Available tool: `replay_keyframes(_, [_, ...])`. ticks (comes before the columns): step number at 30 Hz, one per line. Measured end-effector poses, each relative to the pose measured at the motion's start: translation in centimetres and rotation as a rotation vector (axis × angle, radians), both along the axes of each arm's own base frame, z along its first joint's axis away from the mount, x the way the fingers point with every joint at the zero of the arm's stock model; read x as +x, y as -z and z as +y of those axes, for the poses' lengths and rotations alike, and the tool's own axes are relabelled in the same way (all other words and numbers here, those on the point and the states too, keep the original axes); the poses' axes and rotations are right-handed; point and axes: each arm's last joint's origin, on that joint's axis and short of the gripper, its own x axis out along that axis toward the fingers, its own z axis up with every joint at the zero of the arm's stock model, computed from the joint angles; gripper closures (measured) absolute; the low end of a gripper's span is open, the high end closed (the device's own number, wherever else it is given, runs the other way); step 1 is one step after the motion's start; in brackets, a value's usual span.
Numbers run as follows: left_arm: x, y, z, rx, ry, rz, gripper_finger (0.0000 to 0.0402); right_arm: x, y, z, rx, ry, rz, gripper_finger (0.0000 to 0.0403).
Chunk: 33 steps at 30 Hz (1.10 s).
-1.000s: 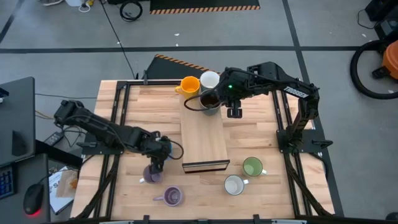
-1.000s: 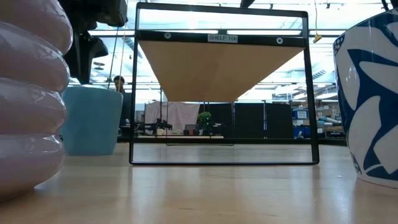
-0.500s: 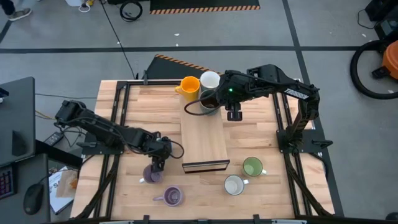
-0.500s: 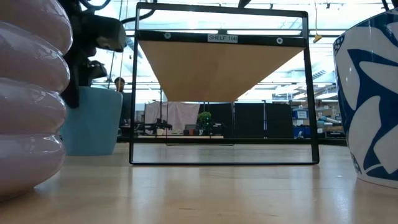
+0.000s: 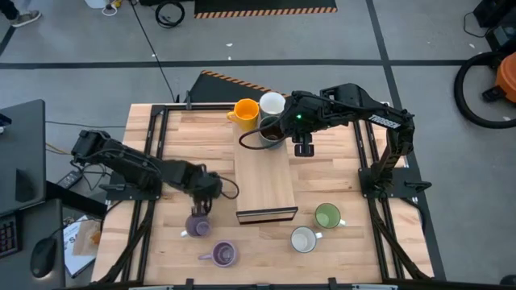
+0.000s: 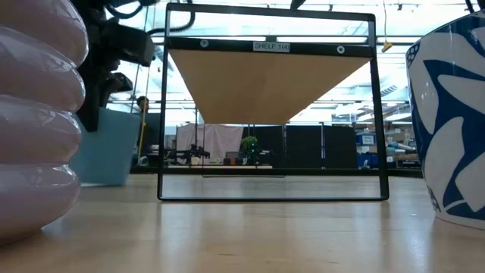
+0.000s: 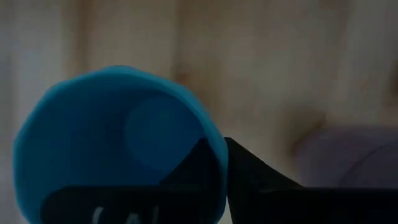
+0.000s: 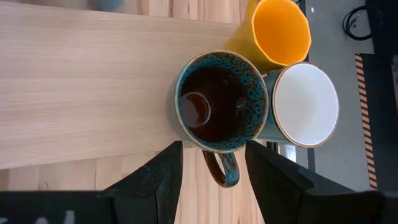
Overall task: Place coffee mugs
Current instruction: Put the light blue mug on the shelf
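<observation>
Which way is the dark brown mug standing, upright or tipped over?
Upright. The right wrist view looks straight down into the dark brown mug, showing its round rim and inner bottom.

This looks like a robotics lab inside a big open industrial hall. The light wooden table with a black metal frame stands on a grey concrete floor marked with a yellow-black hazard stripe. Behind the black framed shelf, labelled "SHELF 1/4", I see long ceiling lights and dark work desks.
</observation>
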Motion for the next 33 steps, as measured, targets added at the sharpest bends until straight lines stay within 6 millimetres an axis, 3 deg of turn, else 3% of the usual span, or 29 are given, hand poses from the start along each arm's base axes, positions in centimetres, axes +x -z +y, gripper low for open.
replay_keyframes(6, [0.0, -3.6, 2.5, 0.048, 0.021, 0.042, 0.0372, 0.1, -0.1, 0.0, -0.003, -0.002, -0.011, 0.0221])
replay_keyframes(14, [0.6, -10.1, 6.2, 0.158, -0.012, -0.078, 0.0372, 0.1, 0.0, 0.1, -0.003, -0.002, -0.01, 0.0221])
replay_keyframes(23, [1.0, -16.2, 8.1, 0.262, -0.014, -0.273, 0.0372, 0.1, 0.0, 0.1, -0.003, -0.002, -0.009, 0.0221])
replay_keyframes(28, [1.7, -17.6, 8.3, 0.275, -0.03, -0.395, 0.0372, 0.1, 0.0, 0.1, -0.004, -0.002, -0.008, 0.0221])
replay_keyframes(33, [3.3, -17.1, 8.3, 0.276, 0.007, -0.492, 0.0372, -0.1, -0.1, 0.1, -0.016, 0.005, -0.002, 0.0222])
